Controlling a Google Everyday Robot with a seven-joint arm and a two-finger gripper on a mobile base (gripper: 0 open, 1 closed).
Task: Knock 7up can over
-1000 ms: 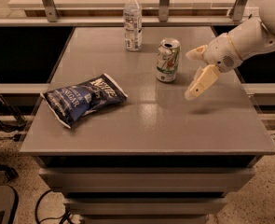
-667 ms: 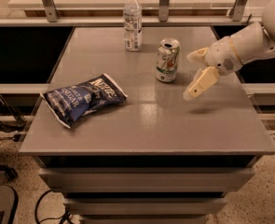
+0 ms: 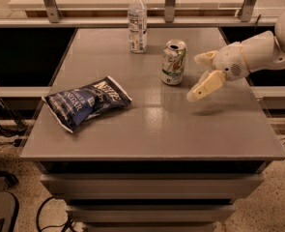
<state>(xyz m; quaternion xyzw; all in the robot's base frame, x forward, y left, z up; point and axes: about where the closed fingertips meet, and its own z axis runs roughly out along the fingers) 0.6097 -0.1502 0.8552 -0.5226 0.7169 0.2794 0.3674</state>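
Note:
The 7up can (image 3: 174,62) stands upright on the grey table (image 3: 156,129), right of centre toward the back. It is white and silver with green and red markings. My gripper (image 3: 196,77) is open and empty, just to the right of the can and a little nearer the front, hovering low over the table. One finger (image 3: 206,58) points toward the can's upper right side. The other finger (image 3: 206,86) angles down toward the table. A small gap separates the fingers from the can.
A clear water bottle (image 3: 137,21) with a white cap stands at the back, left of the can. A blue chip bag (image 3: 86,101) lies on the left half of the table. A railing with metal posts (image 3: 170,1) runs behind the table.
My gripper has shifted slightly left toward the can. The can, bottle and chip bag have not moved.

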